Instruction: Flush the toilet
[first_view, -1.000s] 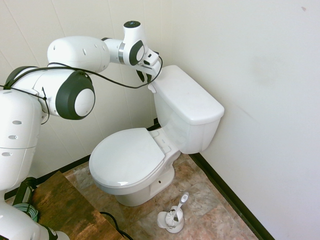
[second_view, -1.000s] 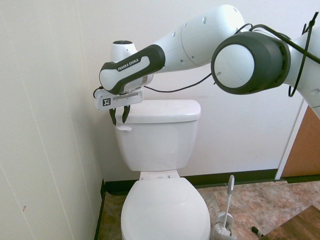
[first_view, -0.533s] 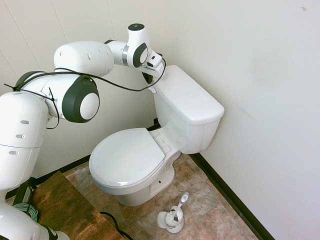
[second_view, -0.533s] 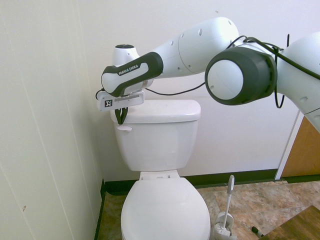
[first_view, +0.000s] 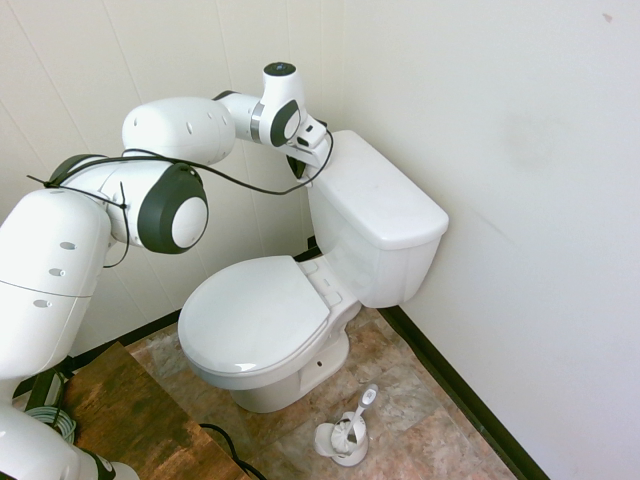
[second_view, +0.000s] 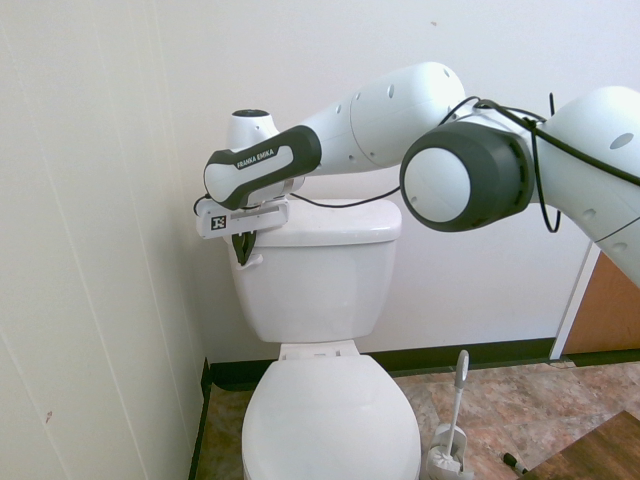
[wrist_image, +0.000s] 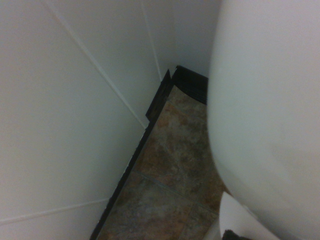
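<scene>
The gripper (second_view: 243, 250) has its dark fingers drawn close together, resting on the small white flush lever (second_view: 252, 258) at the tank's corner of the glossy white ceramic toilet (second_view: 320, 280). Reach looks done; the downward press seems unfinished.

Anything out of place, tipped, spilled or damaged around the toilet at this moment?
Nothing stands out. The toilet is intact, its seat lid closed and its tank lid sitting flat. The toilet brush leans in its holder on the floor. No spill shows. The gripper is at the tank's lever corner.
</scene>
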